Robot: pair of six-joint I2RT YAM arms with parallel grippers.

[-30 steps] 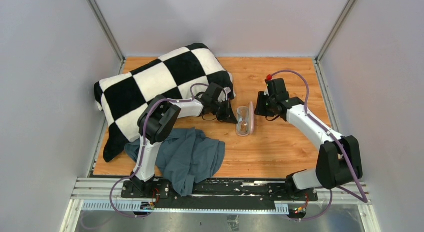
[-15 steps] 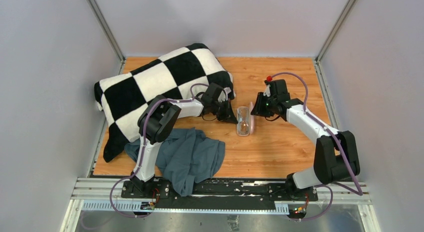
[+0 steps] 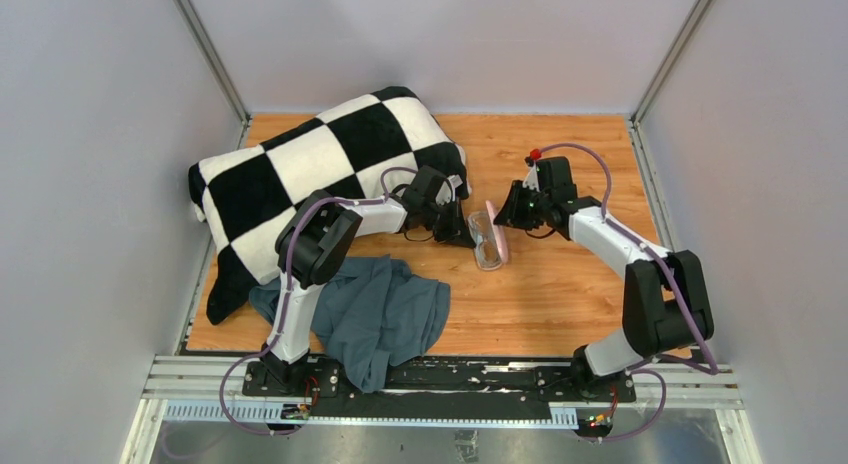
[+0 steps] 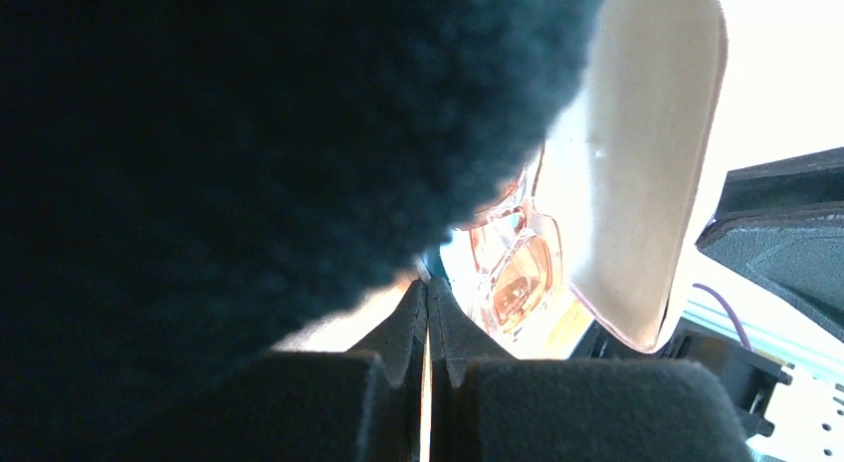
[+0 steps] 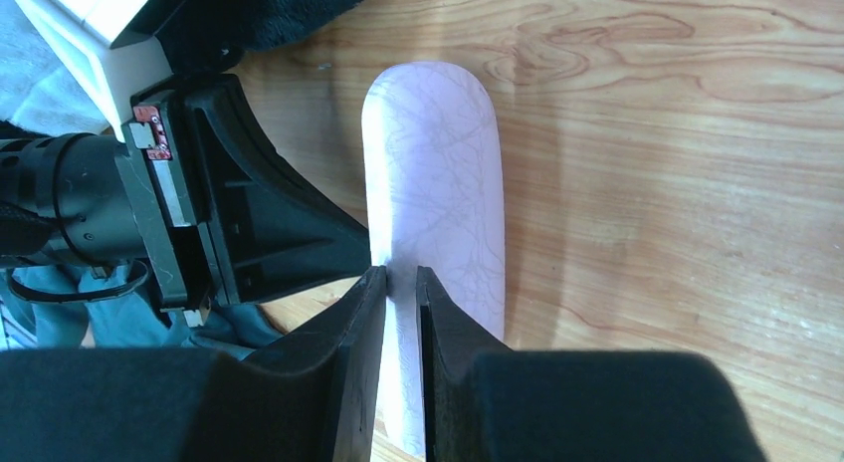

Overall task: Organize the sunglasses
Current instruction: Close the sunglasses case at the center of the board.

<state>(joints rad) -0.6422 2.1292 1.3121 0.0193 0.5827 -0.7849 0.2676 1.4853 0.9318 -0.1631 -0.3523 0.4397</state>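
The sunglasses [image 3: 487,246], with amber lenses, lie in the open base of the pink case [image 3: 494,227] at mid table. In the left wrist view the lenses [image 4: 518,275] show just beyond my fingertips, with the case lid's pale inside [image 4: 637,153] standing over them. My left gripper [image 3: 464,232] is shut at the base's left rim, its tips [image 4: 428,285] pressed together on the thin edge. My right gripper [image 3: 503,215] is nearly shut and pushes with its fingertips against the outer face of the pink lid [image 5: 438,173], which stands nearly upright.
A black-and-white checkered blanket [image 3: 310,169] covers the back left and hangs over the left wrist camera [image 4: 249,133]. A grey-blue cloth [image 3: 385,314] lies at the front left. Bare wood [image 3: 570,284] lies right of the case.
My right gripper has moved left with the lid, pushing it, already nearly upright, a little further left. The case has turned slightly. The left gripper has stayed put.
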